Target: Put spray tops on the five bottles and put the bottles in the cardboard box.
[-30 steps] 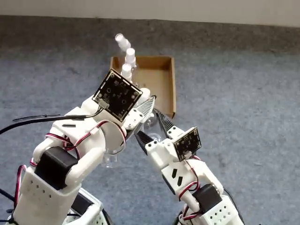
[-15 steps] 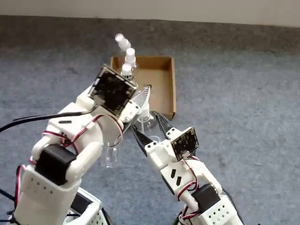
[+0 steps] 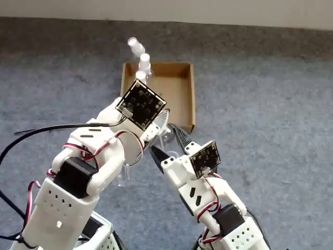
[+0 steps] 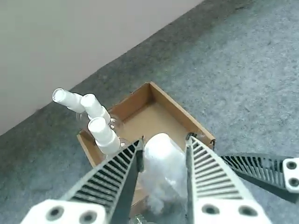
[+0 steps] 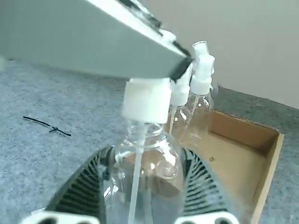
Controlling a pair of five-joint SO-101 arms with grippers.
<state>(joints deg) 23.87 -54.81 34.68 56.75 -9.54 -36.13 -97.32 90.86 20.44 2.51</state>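
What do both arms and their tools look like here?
The left arm and right arm have white plastic shells, black motor blocks and looped red-and-black wires. Each wrist carries a dark square circuit board. The left tool and right tool have black and grey, ribbed, tapering fingers on white bases. A black cable trails from the left arm.

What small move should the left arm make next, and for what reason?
Probably turn the spray top down onto the bottle: the left gripper holds the top, its tube is already inside, and the right gripper holds the bottle.
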